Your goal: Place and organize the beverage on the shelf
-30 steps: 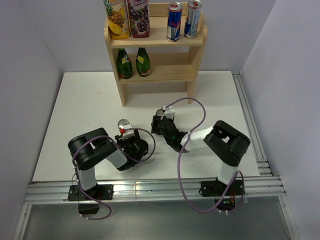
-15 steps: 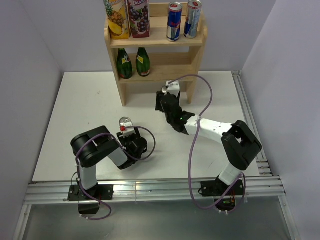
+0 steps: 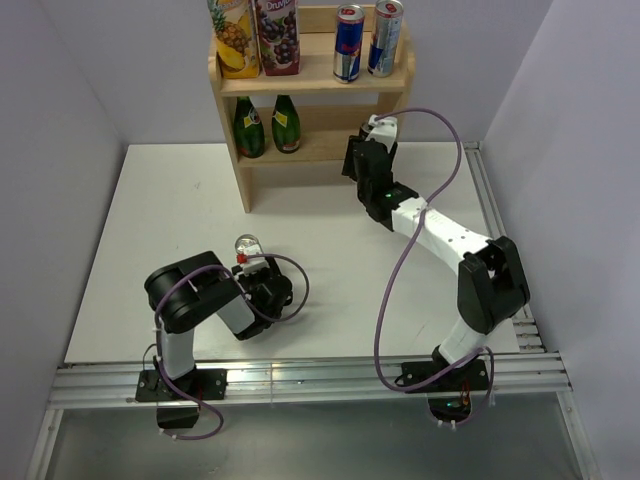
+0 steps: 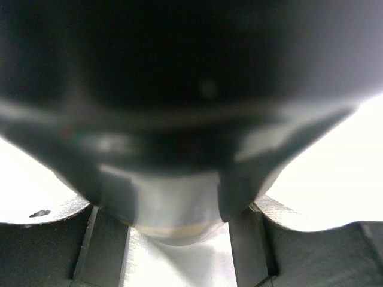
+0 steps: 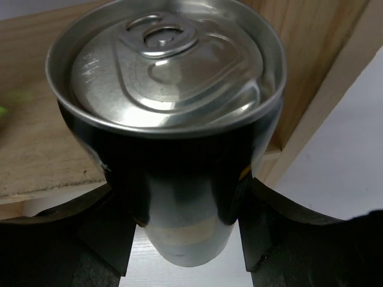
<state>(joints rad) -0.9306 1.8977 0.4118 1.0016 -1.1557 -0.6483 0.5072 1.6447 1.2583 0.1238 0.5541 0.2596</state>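
Top external view, lower left: your left gripper (image 3: 255, 268) sits low over the table (image 3: 170, 210), clamped on a silver-topped can (image 3: 246, 245) that stands well short of the shelf (image 3: 300, 84). The left wrist view confirms fingers pressed to both sides of its body. Further up, right of centre, your right gripper (image 3: 363, 158) reaches to the right end of the middle tier, grasping a dark can (image 5: 173, 149) upright, with its pull-tab lid towards the wrist camera and wood close behind it. Whether its base rests on the tier cannot be determined. At the top of the frame, two green bottles (image 3: 249, 128) occupy the left of that tier, while two juice cartons (image 3: 277, 35) and two slim cans (image 3: 348, 45) fill the upper one. Judgement: placement of the dark can is in hand. Next, you should seat it flat, clear of the side panel, then release and withdraw straight back.
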